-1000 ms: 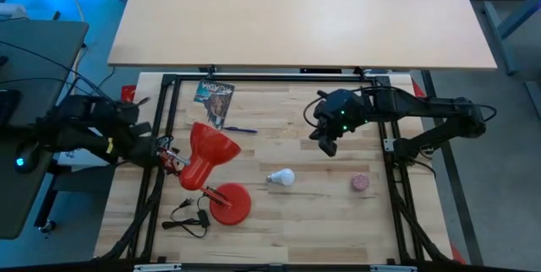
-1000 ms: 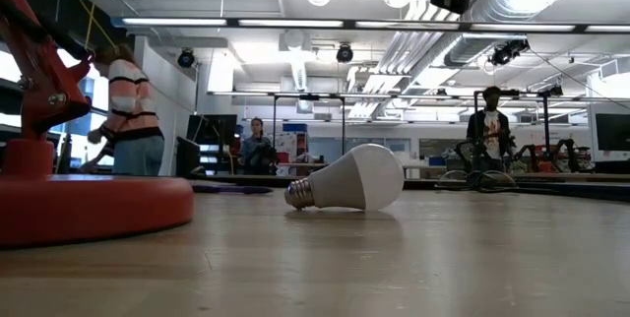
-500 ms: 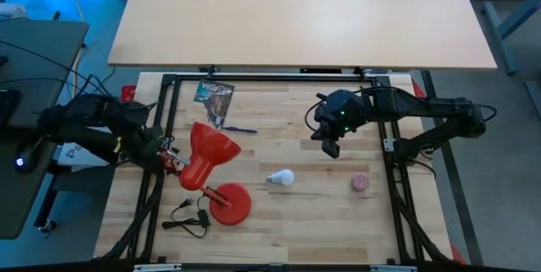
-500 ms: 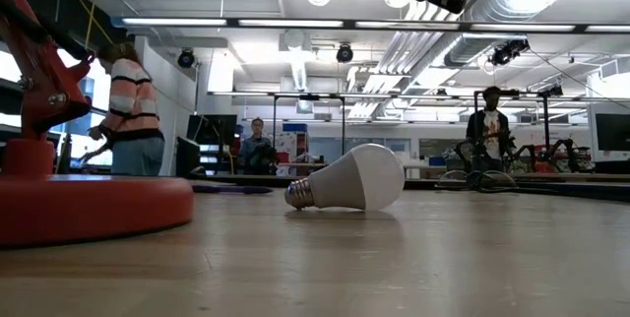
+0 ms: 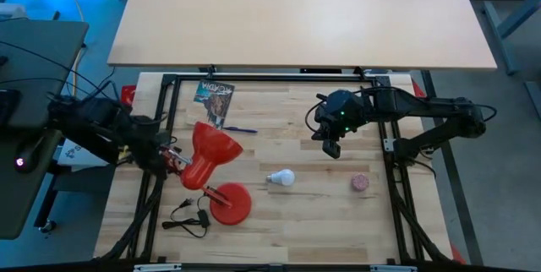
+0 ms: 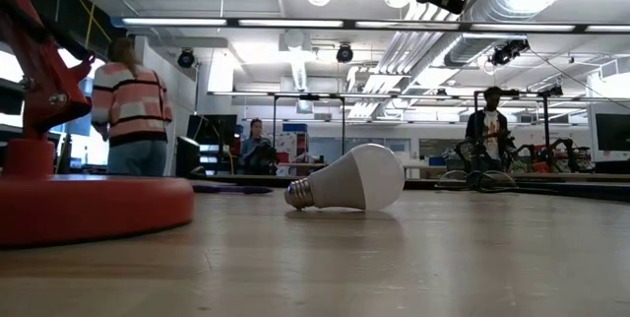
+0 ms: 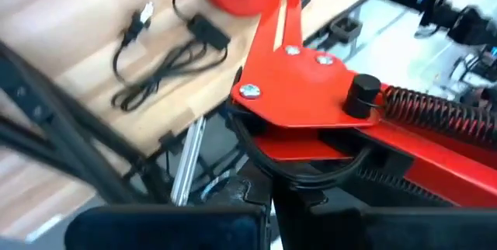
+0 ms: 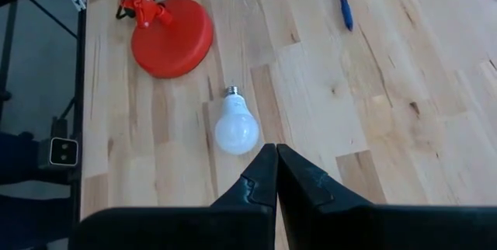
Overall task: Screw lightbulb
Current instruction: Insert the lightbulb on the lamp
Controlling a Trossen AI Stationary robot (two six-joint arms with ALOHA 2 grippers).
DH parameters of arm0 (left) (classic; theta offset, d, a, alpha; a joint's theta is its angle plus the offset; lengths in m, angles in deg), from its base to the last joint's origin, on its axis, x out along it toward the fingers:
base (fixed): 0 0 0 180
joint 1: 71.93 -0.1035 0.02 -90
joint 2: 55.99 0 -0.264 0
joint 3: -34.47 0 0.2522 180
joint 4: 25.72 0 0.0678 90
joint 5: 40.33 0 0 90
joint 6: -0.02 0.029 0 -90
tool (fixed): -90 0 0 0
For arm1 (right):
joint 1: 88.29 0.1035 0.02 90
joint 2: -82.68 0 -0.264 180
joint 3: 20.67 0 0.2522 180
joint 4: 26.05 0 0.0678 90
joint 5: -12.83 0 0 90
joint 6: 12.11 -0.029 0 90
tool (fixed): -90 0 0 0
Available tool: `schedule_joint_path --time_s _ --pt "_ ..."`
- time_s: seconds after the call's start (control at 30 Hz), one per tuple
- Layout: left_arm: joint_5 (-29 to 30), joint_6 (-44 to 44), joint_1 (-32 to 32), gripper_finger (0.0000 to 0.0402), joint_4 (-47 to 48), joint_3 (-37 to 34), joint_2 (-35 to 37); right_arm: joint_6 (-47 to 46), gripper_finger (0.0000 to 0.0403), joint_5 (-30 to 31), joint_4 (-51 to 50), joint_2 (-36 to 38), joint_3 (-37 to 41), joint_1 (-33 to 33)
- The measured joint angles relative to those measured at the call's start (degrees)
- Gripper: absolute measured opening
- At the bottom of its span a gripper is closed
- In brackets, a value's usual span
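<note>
Low view puts the lightbulb (image 6: 346,178) lying untouched on the wood, while overhead the left gripper (image 5: 169,155), shut against the red lamp's arm (image 5: 179,161), has edged inward and the right gripper (image 5: 330,146) hovers pressed together.

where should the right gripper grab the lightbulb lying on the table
Probably across the white globe of the lightbulb, coming straight down from above. It lies on its side, screw base toward the lamp base, so gripping the globe leaves the threads free. The right gripper hangs above, fingers closed, and would have to open first.
</note>
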Motion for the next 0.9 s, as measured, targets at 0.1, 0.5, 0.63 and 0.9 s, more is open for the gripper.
schedule_joint_path --time_s 0.1,0.5,0.63,0.9 --pt "4.44 -0.24 0.76 0.0 -0.46 0.0 -0.42 0.01 0.0 0.45 0.11 0.0 0.0 -0.01" --pt "16.69 -0.99 0.95 0.0 -0.46 0.0 -1.65 1.6 0.0 0.47 0.45 0.0 0.0 0.0" --pt "20.15 -0.26 0.95 0.0 -2.13 0.0 -3.08 2.38 0.0 0.45 0.45 0.0 0.0 0.0" --pt "21.38 1.81 0.91 0.0 -6.37 0.0 -7.37 3.03 0.0 0.07 0.45 0.0 0.0 -0.02"
